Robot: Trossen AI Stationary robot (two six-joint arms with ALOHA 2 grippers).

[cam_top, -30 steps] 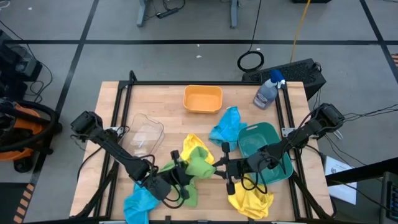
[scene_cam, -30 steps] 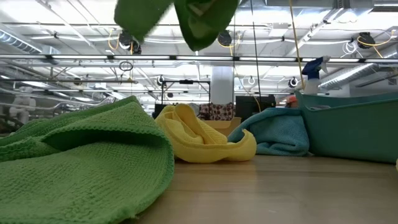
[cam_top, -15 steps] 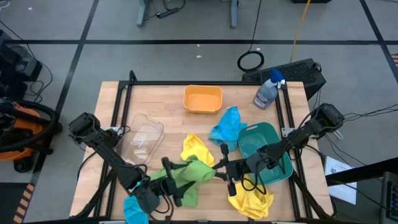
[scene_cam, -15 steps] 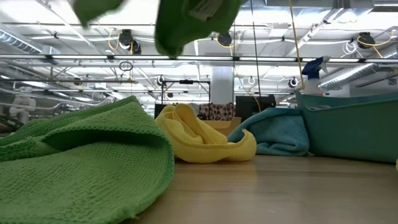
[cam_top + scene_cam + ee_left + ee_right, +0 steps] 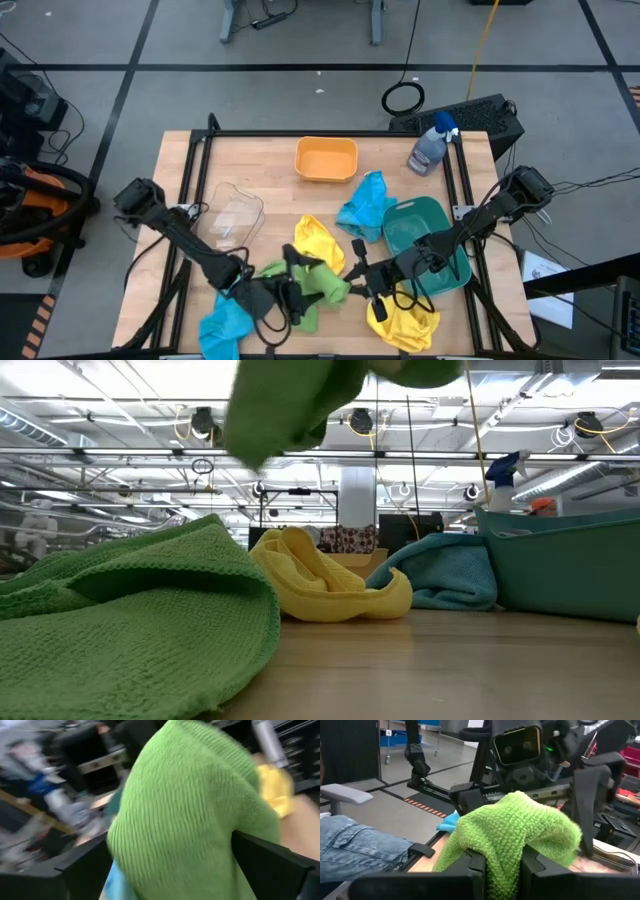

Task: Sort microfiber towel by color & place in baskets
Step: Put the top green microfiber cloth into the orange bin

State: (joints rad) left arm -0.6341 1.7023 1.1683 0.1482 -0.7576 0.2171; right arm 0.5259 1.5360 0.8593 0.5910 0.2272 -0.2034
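Green towel (image 5: 318,283) hangs between your two tools, lifted off the bench (image 5: 270,170) near its front edge.
Your right tool (image 5: 358,283) pinches its right end; your left tool (image 5: 293,291) is spread wide, towel between its fingers but not gripped. The towel's long axis runs left to right, and the teal basket (image 5: 432,218) lies to the right, nearer your right arm. The right wrist view shows the pinch; the high view alone shows the basket's bearing.
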